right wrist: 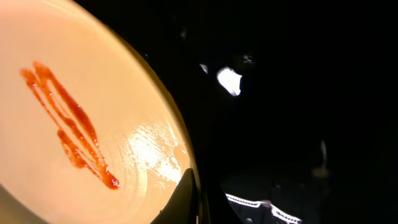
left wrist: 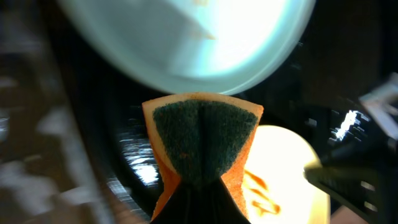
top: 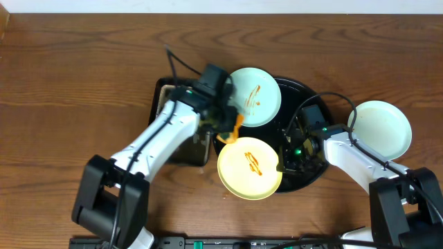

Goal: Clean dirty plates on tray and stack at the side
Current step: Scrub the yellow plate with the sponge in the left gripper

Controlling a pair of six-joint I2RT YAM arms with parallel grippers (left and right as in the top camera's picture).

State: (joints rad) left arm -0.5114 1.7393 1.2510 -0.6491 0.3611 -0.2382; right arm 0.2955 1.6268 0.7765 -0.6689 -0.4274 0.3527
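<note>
My left gripper (top: 227, 123) is shut on an orange sponge (top: 238, 128) with a dark green scouring face (left wrist: 202, 137), and holds it over the black tray (top: 308, 93) between two plates. A mint-blue plate (top: 255, 97) with sauce streaks lies at the back of the tray and also shows in the left wrist view (left wrist: 186, 37). A pale yellow plate (top: 249, 167) with sauce streaks juts over the tray's front edge. My right gripper (top: 282, 160) grips its right rim; in the right wrist view one finger (right wrist: 202, 190) lies over the rim of the yellow plate (right wrist: 81, 124).
A second mint-blue plate (top: 381, 128) without visible streaks sits on the wooden table right of the tray. A dark rectangular pan (top: 166, 104) lies left of the tray, mostly under my left arm. Cables run over the tray's right side.
</note>
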